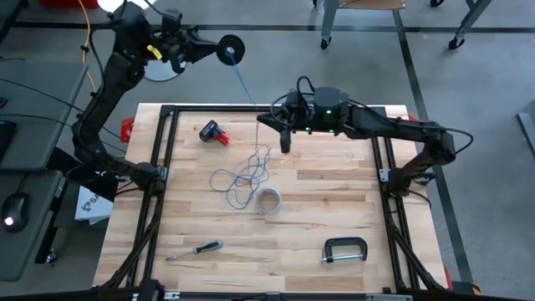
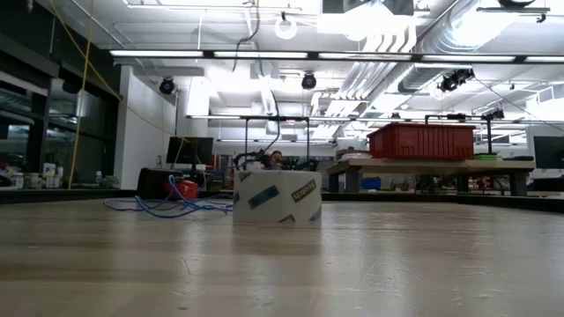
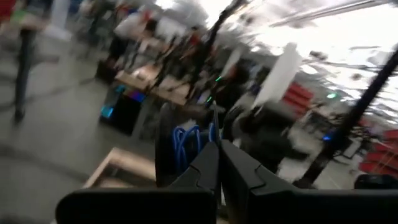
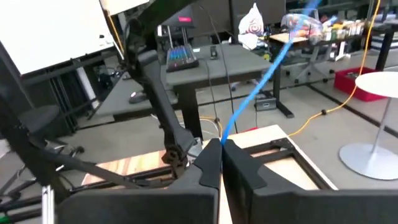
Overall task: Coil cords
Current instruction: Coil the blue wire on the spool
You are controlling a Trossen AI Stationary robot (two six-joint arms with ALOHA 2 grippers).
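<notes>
Your right gripper (image 1: pixel 285 147) pinches the blue cord (image 1: pixel 243 84) just beyond the tape roll (image 1: pixel 267 201); your left gripper (image 1: pixel 231 49), clenched on that cord's black spool, hangs farther off.

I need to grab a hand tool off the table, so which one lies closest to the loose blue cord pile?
The roll of tape, touching the blue cord pile's edge. The red-and-black tool, screwdriver and clamp all lie clear of it.
</notes>
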